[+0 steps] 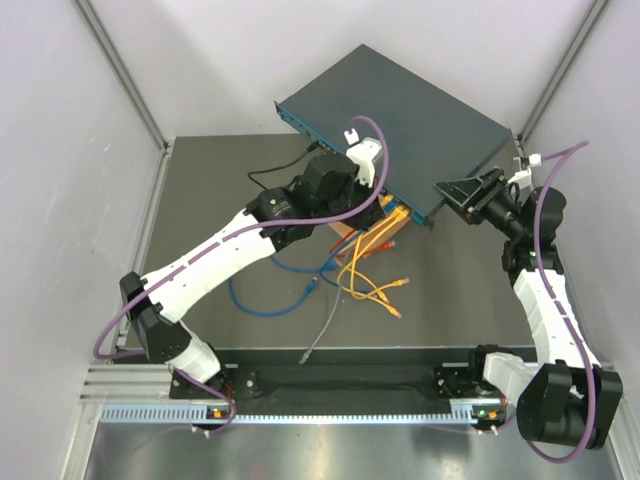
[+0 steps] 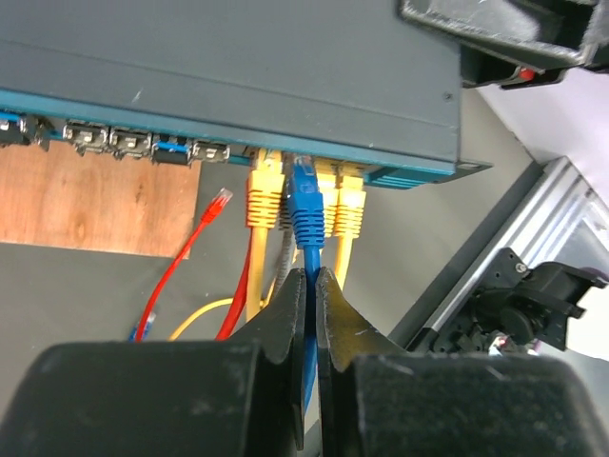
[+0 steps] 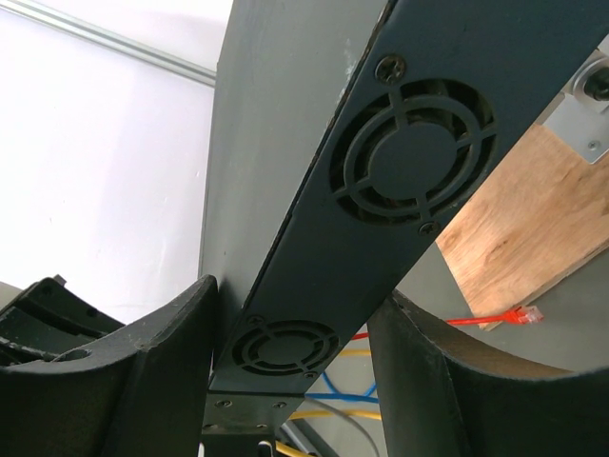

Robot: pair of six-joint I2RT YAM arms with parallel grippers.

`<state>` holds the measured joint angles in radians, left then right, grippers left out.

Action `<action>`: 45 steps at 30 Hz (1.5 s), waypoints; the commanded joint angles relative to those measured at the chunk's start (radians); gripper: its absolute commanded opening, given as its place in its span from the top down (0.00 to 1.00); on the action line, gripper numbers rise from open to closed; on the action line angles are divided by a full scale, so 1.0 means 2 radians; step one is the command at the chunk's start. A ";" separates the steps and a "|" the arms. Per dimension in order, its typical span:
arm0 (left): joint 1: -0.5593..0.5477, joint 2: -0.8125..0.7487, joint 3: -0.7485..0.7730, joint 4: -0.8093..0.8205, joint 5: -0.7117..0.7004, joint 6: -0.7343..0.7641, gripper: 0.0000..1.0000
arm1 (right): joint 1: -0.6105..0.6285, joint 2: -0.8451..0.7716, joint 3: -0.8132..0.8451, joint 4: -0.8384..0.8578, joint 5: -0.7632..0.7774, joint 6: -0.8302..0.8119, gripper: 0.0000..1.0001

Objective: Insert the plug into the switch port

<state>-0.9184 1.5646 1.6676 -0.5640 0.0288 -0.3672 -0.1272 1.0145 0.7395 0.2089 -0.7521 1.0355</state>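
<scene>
The blue plug [image 2: 304,186] is at the front of the switch [image 2: 228,67], near the right end of the row of sockets. It sits between two yellow plugs [image 2: 265,195] that are already in. Its tip is at the mouth of the port, but I cannot tell if it is all the way in.

The left gripper [image 2: 311,286] has its two fingers pressed together on the blue cable [image 2: 309,238], just below the plug. It pinches the cable, not the hard plug body.

The right gripper [image 3: 290,333] is at the right end of the switch, where the round fan holes [image 3: 412,143] are. One finger lies on the top of the box and one on the underside, so it is holding the switch. The switch is held up well above a wooden board [image 2: 86,205].

What could go wrong? The cable is soft. If the left gripper pushes, the cable may bend and the plug may tip sideways and not go in. The plug could also bump a yellow plug, since they are so close. If the right gripper's hold slips, the push could slide the switch away to the far side. A loose red plug [image 2: 220,200] lies nearby and could get in the way.
</scene>
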 commanded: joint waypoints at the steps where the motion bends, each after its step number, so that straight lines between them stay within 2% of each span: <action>1: 0.004 0.008 0.032 0.043 0.015 -0.004 1.00 | 0.013 -0.006 -0.002 0.038 -0.004 -0.025 1.00; 11: 0.004 0.005 0.031 0.057 0.032 -0.007 1.00 | 0.016 -0.005 -0.005 0.046 -0.005 -0.024 1.00; 34: 0.012 -0.012 -0.032 0.084 -0.010 -0.004 1.00 | 0.016 -0.009 -0.010 0.050 -0.011 -0.018 1.00; 45: 0.016 -0.013 -0.025 0.097 0.000 -0.008 1.00 | 0.016 -0.011 -0.017 0.056 -0.011 -0.014 1.00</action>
<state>-0.9005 1.5547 1.5993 -0.5152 0.0563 -0.3729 -0.1265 1.0088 0.7128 0.2588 -0.7452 1.0576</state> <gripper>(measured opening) 0.047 0.584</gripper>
